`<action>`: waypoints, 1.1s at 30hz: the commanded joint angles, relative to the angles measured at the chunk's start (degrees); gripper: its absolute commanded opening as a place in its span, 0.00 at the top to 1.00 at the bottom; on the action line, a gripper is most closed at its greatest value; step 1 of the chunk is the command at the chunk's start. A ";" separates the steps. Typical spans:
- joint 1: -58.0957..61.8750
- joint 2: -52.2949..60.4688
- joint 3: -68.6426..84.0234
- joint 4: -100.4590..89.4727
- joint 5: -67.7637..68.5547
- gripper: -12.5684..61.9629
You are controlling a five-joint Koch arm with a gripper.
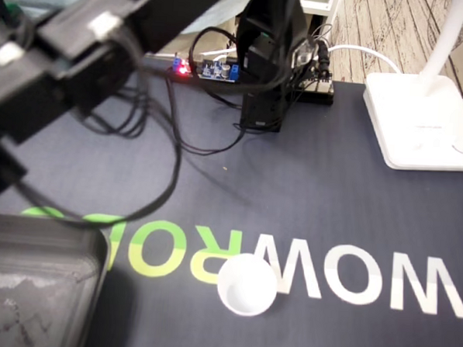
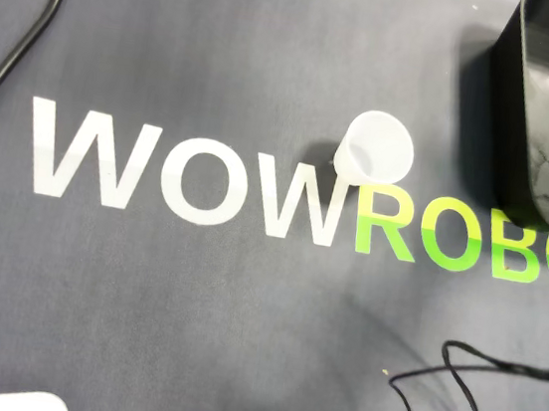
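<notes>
Pincer [image 1: 3, 158] blurred at left edge, fixed view; I cannot tell its state. White cup [image 1: 247, 284] stands upright on mat [image 1: 308, 193].

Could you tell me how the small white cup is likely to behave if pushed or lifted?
The cup looks like thin, empty plastic, so it is probably very light and may slide on the mat when nudged. Its base seems narrower than its rim, so a high push might tip it, after which it could roll.
</notes>
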 commanded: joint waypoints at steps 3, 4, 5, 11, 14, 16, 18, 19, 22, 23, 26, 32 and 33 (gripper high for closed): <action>0.79 -1.76 -6.15 -1.05 12.74 0.80; 0.70 -2.02 -6.15 -1.05 15.38 0.80; 0.62 -2.29 -6.15 -1.14 17.93 0.80; -0.97 -3.96 -6.06 -1.49 31.99 0.80; -1.14 -4.92 -6.50 -1.67 39.20 0.80; -1.14 -5.80 -6.68 -1.76 43.86 0.80; -1.14 -7.29 -6.68 -1.85 48.69 0.80; -1.14 -7.82 -6.77 -2.11 50.45 0.80; -1.14 -9.67 -6.68 -4.83 55.63 0.80; -1.14 -10.28 -6.77 -5.98 57.48 0.80; -1.14 -12.13 -6.77 -9.23 61.17 0.80; -1.14 -14.94 -6.33 -12.92 67.32 0.80; -1.05 -15.38 -6.15 -13.45 67.76 0.80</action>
